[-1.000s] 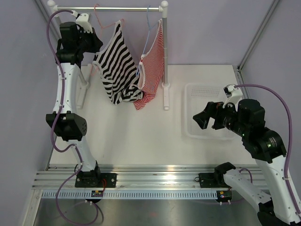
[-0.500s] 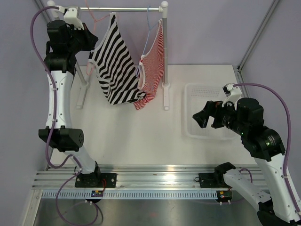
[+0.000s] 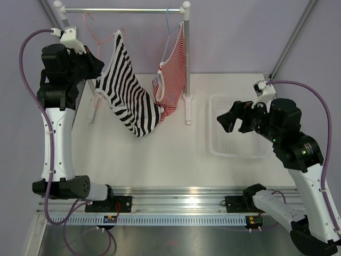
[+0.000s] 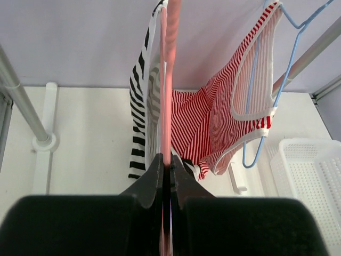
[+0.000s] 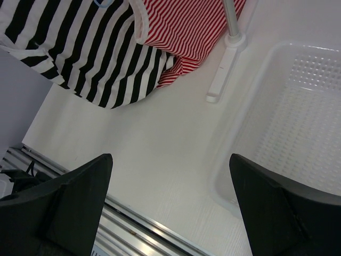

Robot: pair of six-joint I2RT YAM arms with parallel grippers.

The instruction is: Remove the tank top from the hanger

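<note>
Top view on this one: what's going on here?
The left hand is shut on the pink wire hanger, holding it near the left end of the rail. The black-and-white striped tank top hangs from it, not yet removed. The right hand is open and empty, hovering beside the white basket. The red-and-white striped top hangs on its blue hanger.

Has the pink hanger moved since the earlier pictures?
Yes. The hanger has shifted left, toward the left post of the rack, pulled by the shut left gripper; the tank top went with it.
</note>
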